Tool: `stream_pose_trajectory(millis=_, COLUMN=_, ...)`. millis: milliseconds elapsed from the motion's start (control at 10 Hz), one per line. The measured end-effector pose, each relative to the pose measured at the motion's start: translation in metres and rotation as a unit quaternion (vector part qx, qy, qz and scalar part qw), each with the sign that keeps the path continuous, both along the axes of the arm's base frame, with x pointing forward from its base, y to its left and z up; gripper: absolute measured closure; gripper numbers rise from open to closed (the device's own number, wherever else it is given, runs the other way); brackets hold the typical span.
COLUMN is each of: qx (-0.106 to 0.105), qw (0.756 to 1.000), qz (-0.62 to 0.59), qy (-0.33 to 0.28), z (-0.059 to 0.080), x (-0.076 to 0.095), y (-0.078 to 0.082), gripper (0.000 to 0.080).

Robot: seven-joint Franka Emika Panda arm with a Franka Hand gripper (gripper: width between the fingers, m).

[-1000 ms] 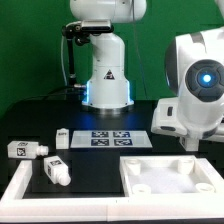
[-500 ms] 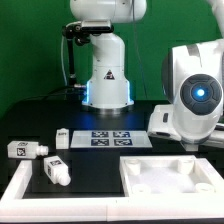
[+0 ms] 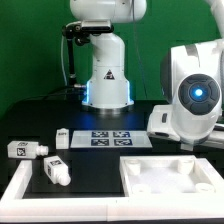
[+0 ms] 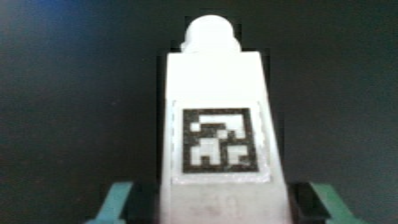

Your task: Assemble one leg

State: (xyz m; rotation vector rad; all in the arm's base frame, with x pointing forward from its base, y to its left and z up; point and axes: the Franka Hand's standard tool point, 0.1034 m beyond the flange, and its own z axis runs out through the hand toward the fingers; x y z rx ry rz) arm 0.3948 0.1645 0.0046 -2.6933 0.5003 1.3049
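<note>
In the wrist view a white leg [image 4: 217, 110] with a black-and-white square tag lies lengthwise between my teal fingers [image 4: 121, 203], its rounded peg end pointing away. My gripper [image 4: 217, 205] has closed onto the leg's near end, with a black finger pad against each side. In the exterior view the arm's bulky white hand [image 3: 195, 100] hangs low at the right, just behind the tabletop, and hides the fingers and most of this leg. The large flat white tabletop [image 3: 135, 172] with corner holes lies at the front right.
Three more legs lie at the exterior view's left: one [image 3: 22, 149] by the edge, one [image 3: 55, 170] nearer the front, one [image 3: 62, 138] beside the marker board [image 3: 110, 137]. A white frame edge [image 3: 20, 185] borders the front left. The robot base [image 3: 107, 75] stands behind.
The arm's hand came down and slightly toward the exterior view's left a second ago, then held still over the last half second. The loose parts have not moved.
</note>
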Motion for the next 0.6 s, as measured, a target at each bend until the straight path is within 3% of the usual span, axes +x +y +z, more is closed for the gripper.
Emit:
stream_pose_trajectory(millis=300, qx=0.004, qw=1.0, qz=0.0, qy=0.0, z=0.004, x=0.003, y=-0.003, gripper=0.0514)
stream_pose_trajectory(millis=400, qx=0.024, qw=1.0, qz=0.002, qy=-0.006, z=0.029, x=0.023, y=-0.014, gripper=0.0514)
stream_pose_trajectory(millis=600, qx=0.043, qw=0.998, qz=-0.023, qy=-0.05, z=0.065, x=0.059, y=-0.051, gripper=0.0514)
